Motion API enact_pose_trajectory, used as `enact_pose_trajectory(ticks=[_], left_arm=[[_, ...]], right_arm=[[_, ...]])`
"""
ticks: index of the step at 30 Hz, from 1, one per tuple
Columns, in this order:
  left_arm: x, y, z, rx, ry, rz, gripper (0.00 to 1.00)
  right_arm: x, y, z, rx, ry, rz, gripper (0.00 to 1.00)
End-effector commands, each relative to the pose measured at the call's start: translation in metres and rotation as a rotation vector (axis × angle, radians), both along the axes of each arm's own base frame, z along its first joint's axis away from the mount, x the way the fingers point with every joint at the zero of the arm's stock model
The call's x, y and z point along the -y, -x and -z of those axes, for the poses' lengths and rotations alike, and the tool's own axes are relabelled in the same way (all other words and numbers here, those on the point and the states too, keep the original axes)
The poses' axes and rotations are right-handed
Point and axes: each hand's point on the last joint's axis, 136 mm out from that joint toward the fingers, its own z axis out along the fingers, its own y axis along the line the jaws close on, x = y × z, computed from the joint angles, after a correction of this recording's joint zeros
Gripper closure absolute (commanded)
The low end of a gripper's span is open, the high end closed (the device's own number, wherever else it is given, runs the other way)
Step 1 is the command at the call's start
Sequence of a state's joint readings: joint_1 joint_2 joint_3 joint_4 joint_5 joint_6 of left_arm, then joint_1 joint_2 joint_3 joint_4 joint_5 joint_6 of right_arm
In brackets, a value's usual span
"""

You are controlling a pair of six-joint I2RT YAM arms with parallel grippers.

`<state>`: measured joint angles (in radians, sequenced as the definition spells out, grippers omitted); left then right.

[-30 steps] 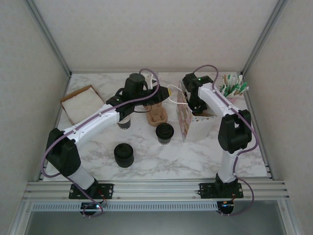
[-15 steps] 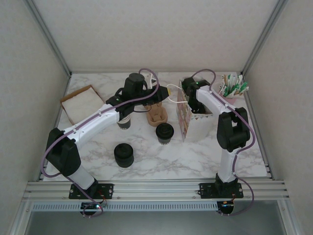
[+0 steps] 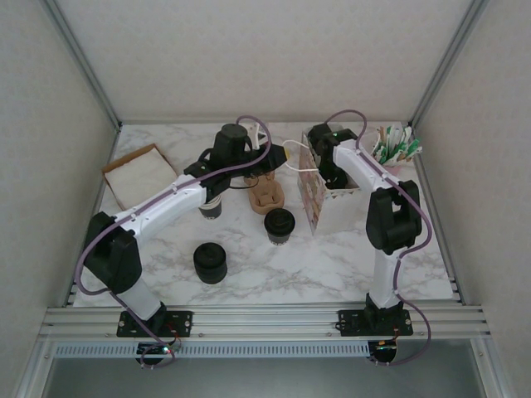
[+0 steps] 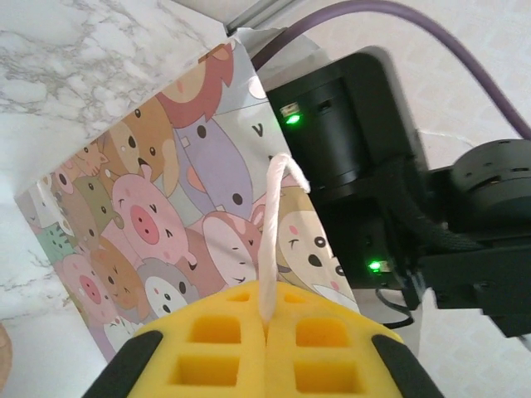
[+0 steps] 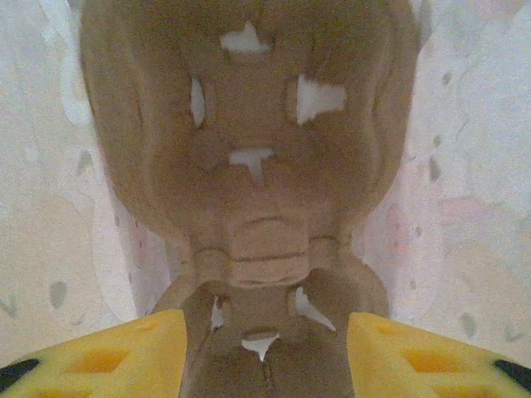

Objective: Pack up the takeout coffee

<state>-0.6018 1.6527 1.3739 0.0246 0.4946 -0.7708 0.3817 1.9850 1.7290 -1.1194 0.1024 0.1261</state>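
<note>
Left arm reaches across toward the far edge, left pincer [image 4: 265,319] clamped on the white cord handle [image 4: 270,232] of the cartoon bag [image 4: 158,240]. Right arm bends down into the bag, right pincer [image 5: 265,348] parted astride a pulp carrier [image 5: 257,166]. Takeout coffee [image 3: 280,224] stands upright mid-worktop [image 3: 332,265], just beside the bag, with the lid stack [image 3: 210,263] towards the near edge.

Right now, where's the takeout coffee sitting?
In the top view the takeout coffee stands mid-table, on the near side of the brown cup carrier and just left of the cartoon-print bag.
</note>
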Motion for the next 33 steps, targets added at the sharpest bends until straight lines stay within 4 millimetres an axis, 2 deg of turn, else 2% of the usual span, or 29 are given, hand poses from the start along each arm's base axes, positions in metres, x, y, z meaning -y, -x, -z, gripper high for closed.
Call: enact_pose_trajectory(ticks=[1,5,11,20,28,33], left_arm=[[-0.006,-0.019,-0.018,0.07,0.009,-0.054,1.0],[-0.012,-0.03,-0.012,0.068,0.001,-0.076,1.0],[-0.01,-0.036,-0.005,0.052,0.011,-0.072,1.0],[-0.004,-0.027,-0.012,0.033,0.053,-0.029,0.93],[-0.004,-0.022,-0.019,0.039,0.044,-0.019,0.72],[-0.002,-0.021,-0.03,0.058,0.045,-0.002,0.58]], right_arm=[[-0.003,-0.012,-0.007,0.012,-0.018,-0.007,0.47],[-0.004,-0.023,-0.01,0.034,-0.032,-0.005,0.47],[0.0,-0.031,-0.008,0.042,-0.046,0.001,0.43],[-0.003,-0.034,-0.04,0.094,-0.063,-0.008,0.36],[0.008,-0.028,-0.082,0.175,-0.037,0.028,0.31],[0.011,-0.02,-0.115,0.241,-0.056,0.035,0.17]])
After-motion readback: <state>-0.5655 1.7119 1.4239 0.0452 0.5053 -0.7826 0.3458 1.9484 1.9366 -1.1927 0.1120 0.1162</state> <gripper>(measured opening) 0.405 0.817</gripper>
